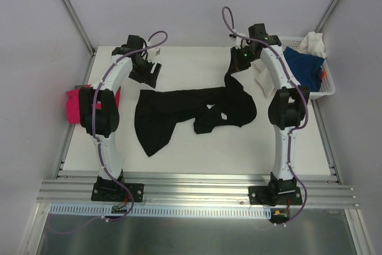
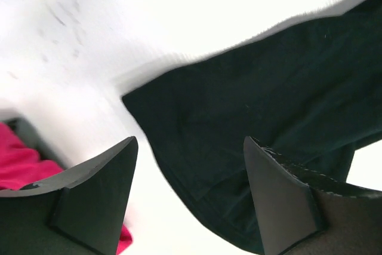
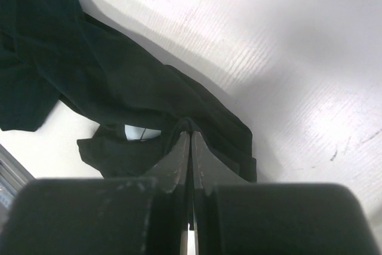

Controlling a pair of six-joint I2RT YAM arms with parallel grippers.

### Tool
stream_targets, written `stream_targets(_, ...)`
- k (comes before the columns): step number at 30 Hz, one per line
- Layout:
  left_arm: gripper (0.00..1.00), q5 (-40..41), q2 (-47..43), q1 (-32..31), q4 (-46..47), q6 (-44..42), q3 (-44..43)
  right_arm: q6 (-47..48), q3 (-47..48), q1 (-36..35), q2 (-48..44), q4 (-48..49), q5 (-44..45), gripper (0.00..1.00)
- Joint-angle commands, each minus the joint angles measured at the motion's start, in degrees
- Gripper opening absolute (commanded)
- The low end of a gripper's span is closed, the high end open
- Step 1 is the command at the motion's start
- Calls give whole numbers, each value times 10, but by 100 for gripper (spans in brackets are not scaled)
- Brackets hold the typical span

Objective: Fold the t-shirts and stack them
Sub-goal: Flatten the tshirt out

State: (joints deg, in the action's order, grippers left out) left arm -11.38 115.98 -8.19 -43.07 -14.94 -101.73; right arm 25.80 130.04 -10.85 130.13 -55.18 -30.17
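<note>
The left gripper [image 2: 190, 147] is wide open above the black shirt [image 1: 161, 111] and holds nothing. The right gripper [image 3: 190, 135] is closed tight, pinching that shirt.

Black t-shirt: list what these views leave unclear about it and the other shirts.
- Top view: pink t-shirt mostly hidden by the left arm.
- Top view: orange t-shirt in the basket, a sliver too small to judge.
- Right wrist: right gripper covers the pinched part of the black t-shirt.
</note>
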Motion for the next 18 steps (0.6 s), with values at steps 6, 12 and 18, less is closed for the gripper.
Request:
stream_targets(6, 69, -4, 70, 32, -19, -32, -96, -26, 15, 9, 13, 9, -45, 1)
stream_targets(12, 64, -69, 111, 58, -47, -35, -120, -22, -10, 14, 0, 10, -37, 1)
stream_targets(18, 39, -64, 59, 73, -50, -54, -60, -20, -5, 14, -7, 15, -26, 1)
